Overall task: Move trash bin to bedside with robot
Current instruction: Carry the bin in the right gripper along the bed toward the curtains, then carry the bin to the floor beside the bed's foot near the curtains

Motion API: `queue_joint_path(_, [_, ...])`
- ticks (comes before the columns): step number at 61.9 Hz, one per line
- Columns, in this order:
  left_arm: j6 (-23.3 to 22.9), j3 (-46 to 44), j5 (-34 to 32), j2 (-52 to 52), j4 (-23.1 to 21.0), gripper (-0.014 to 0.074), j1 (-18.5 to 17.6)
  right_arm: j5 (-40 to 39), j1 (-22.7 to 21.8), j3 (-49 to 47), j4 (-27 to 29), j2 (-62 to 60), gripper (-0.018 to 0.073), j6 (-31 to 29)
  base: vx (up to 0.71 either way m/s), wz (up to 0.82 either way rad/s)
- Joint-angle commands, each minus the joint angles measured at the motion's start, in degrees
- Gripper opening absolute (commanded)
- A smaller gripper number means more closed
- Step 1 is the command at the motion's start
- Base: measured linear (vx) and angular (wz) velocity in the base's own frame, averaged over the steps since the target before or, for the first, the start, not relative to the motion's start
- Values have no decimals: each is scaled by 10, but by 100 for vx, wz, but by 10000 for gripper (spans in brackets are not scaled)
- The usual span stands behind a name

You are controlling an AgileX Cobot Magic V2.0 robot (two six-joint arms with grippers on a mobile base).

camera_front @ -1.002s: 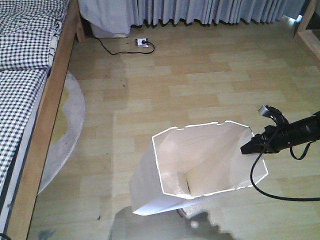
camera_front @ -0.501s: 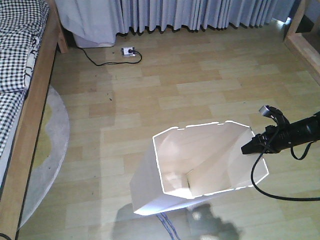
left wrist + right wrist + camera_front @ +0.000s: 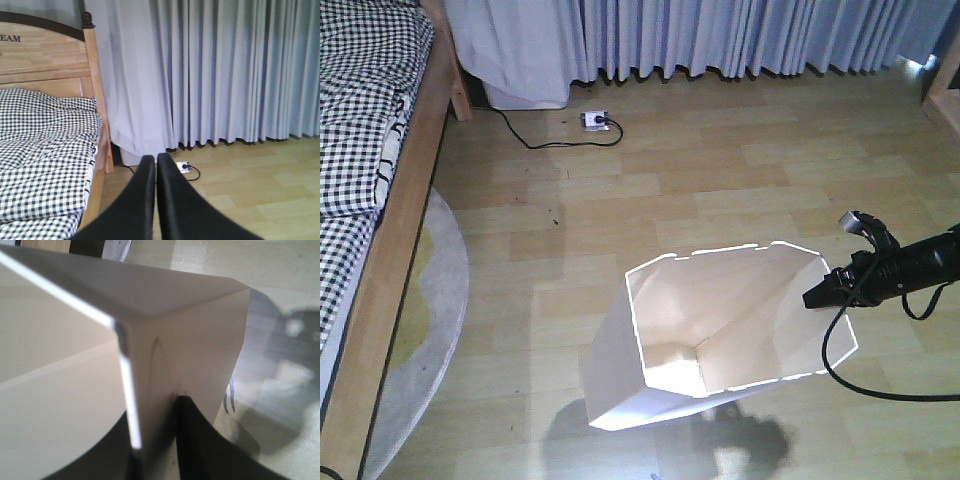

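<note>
The cream-white faceted trash bin (image 3: 710,340) is held up off the wooden floor in the lower middle of the front view, tilted toward the camera, and seems empty. My right gripper (image 3: 817,296) on a thin black arm is shut on the bin's right rim. In the right wrist view one finger is inside the wall and one finger (image 3: 200,440) outside, pinching the bin wall (image 3: 165,375). The bed (image 3: 360,150) with its black-and-white checked cover and wooden frame lies at the left. My left gripper (image 3: 155,161) is shut and empty, pointing at the curtains beside the bed (image 3: 45,150).
A grey round rug (image 3: 430,330) lies beside the bed frame. A white power strip (image 3: 595,121) with a black cable sits on the floor by the curtains (image 3: 720,35). A wooden furniture leg (image 3: 942,85) is at the far right edge.
The view has shifted over the floor: the bed, rug and power strip slid left, then back right and lower. The bin and right gripper keep the same place in the view.
</note>
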Motion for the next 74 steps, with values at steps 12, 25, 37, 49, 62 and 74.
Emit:
queue_joint_path(12, [-8, 7, -43, -4, -5, -6, -4, 137, -1, -7, 74, -45, -4, 7, 22, 11])
queue_joint_path(25, [-8, 7, -43, -4, -5, -6, -4, 137, -1, -7, 74, -45, -4, 7, 21, 7])
queue_joint_path(37, [-8, 7, -43, -4, -5, -6, -4, 137, -1, -7, 74, -45, -4, 7, 20, 4])
queue_joint_path(49, [-8, 7, -43, -4, -5, -6, -4, 137, -1, -7, 74, -45, -4, 7, 20, 0])
queue_joint_path(62, [-8, 7, -43, -4, -5, -6, -4, 137, -1, -7, 74, -45, -4, 7, 22, -4])
queue_joint_path(74, [-8, 7, -43, -4, -5, -6, -4, 137, -1, -7, 74, -45, -4, 7, 22, -6])
